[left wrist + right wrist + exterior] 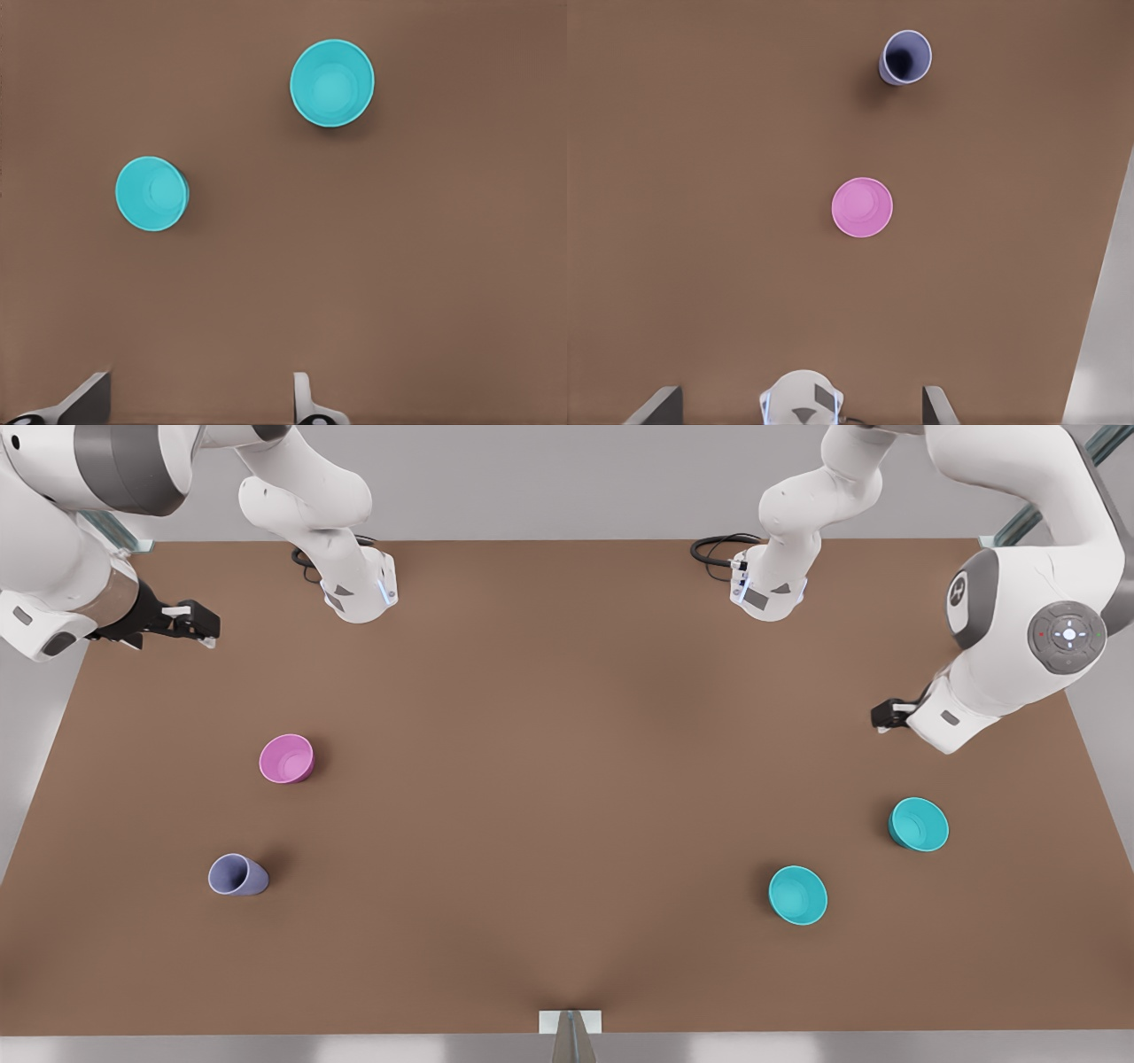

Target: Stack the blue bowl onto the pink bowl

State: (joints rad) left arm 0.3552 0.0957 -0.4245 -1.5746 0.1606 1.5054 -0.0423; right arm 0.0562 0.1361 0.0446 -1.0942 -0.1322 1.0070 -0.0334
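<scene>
Jaws stand apart on both grippers: the left gripper (881, 716) hangs far across the table (567, 779) from the pink bowl (286, 758), and the right gripper (205, 624) waits back from that bowl. Well apart from the pink bowl sits the blue bowl (797, 895), with the teal bowl (919, 824) farther still. It is probably light, stiff and slick, so pinch its rim wall. Between the bowls lies open room; the lavender cup (237, 874) stands near the pink bowl.

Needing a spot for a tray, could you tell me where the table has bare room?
The table's middle is bare, between the pink bowl and lavender cup on the front view's left and the blue bowl and teal bowl on its right. Nowhere crowded. The right end effector hangs far left, the left end effector far right.
</scene>
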